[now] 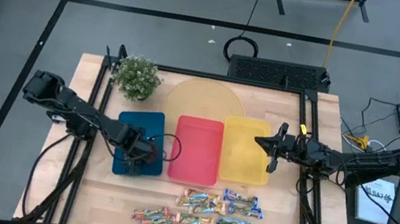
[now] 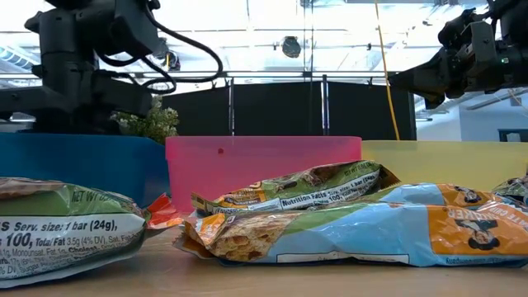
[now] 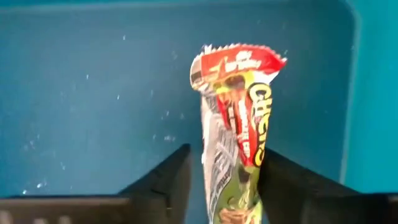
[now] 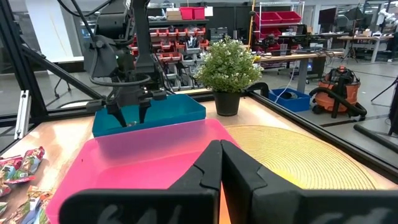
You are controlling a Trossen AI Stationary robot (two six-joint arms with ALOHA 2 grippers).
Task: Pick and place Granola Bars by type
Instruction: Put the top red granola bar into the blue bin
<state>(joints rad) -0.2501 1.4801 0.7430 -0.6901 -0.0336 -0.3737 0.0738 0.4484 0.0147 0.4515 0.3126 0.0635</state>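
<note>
My left gripper (image 1: 140, 157) points down into the blue tray (image 1: 130, 121) and is opening around a reddish-green granola bar (image 3: 239, 118). It also shows in the right wrist view (image 4: 130, 111). Several other granola bars (image 1: 200, 210), reddish-green, golden-brown and blue-white, lie flat on the table in front of the trays, and close up in the low view (image 2: 330, 223). My right gripper (image 1: 271, 153) hangs shut and empty over the right edge of the yellow tray (image 1: 242, 153); its fingertips meet in the right wrist view (image 4: 221, 163). My left gripper is letting go of the reddish-green bar between its two fingers, at the part near its upper end (image 3: 239, 199). The fingers come from above and lie along the bar. The bar lies against one finger (image 3: 280, 180); a thin gap shows beside the other. Its crimped free end (image 3: 236, 59) sticks out toward the tray floor.
A pink-red tray (image 1: 197, 151) stands between the blue and yellow trays. A potted plant (image 1: 136, 77) and a round yellow mat (image 1: 202, 100) are behind them. Black frame rails run along the table's left and right sides.
</note>
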